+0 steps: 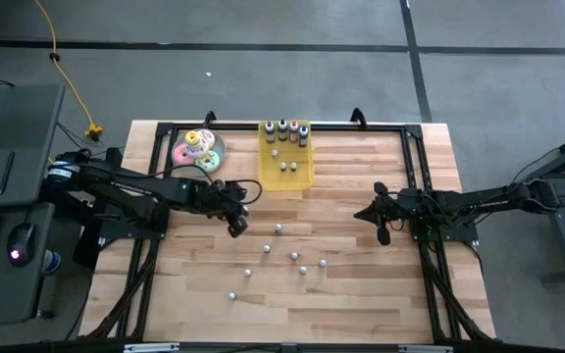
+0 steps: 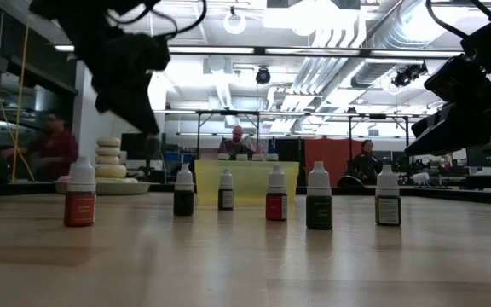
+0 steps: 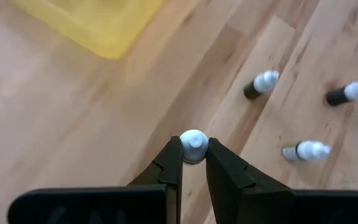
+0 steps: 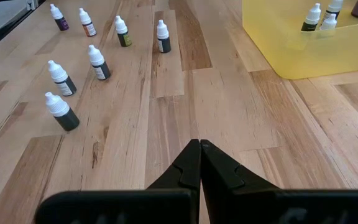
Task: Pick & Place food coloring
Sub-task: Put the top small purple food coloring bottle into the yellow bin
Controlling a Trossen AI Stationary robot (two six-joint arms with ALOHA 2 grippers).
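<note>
Between our left gripper's (image 3: 193, 163) fingertips sits the whitish cap of one food coloring bottle (image 3: 192, 145), pinched and carried above the table (image 1: 361, 294), with the yellow tray (image 1: 297, 179) just ahead and to one side of it. We count several bottles (image 1: 282, 130) already standing in that tray, so part of the job looks done. Seven more bottles (image 1: 294, 256) stand scattered on the wood behind the gripper, between our two arms, so we judge the task somewhere short of halfway. Our right gripper (image 4: 199, 163) waits off at its own side, fingers pressed together on nothing.
</note>
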